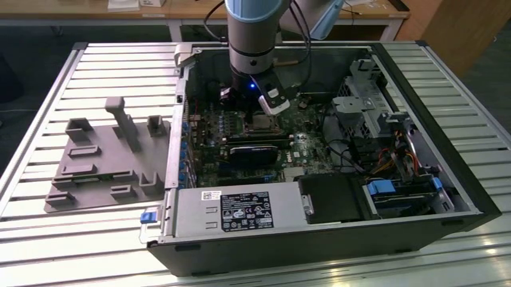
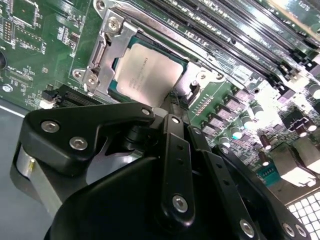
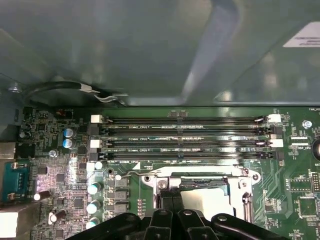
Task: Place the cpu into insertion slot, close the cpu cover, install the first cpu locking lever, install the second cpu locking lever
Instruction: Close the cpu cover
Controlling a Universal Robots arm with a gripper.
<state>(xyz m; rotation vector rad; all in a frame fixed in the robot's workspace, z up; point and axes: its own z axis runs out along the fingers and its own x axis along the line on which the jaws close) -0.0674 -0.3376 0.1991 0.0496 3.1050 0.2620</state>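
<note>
In the exterior view the arm drops from twelve o'clock into the open case [image 1: 319, 254], which lies on a slatted table [image 1: 80, 251]. The case holds the green board [image 1: 209, 162], a labelled metal box [image 1: 239, 212] at six o'clock of the board and a black drive [image 1: 339, 200] at four o'clock. The gripper [image 1: 276, 106] hangs just over the slot [image 1: 260, 123], near the board's middle. A grey fixture [image 1: 96, 173] lies at nine o'clock of the case, well apart, toward the exterior view's left.

In the second wrist view the cpu [image 2: 147, 75] lies flat inside the slot [image 2: 106, 50], pale top showing. The gripper [image 2: 175, 102] is narrow, its fingers drawn together with nothing seen between them, its tip just beside one corner of the cpu. Memory sockets [image 2: 225, 30] run along the slot's far side.

In the first wrist view the gripper [image 3: 169, 199] again reads as narrow and empty, touching or almost touching the slot [image 3: 250, 187] at its edge, beside the cpu [image 3: 207, 202]. A silvery frame [image 3: 200, 175] borders the chip. I cannot tell whether that is the cover lying flat or the slot's own rim. The memory sockets [image 3: 190, 135] sit just beyond it.

By my judgement the placing step is done, since the slot holds the cpu, and the work in hand concerns the cover or a lever. Any move here calls for a short, well-aimed push, kept off the chip's top and the memory sockets.
</note>
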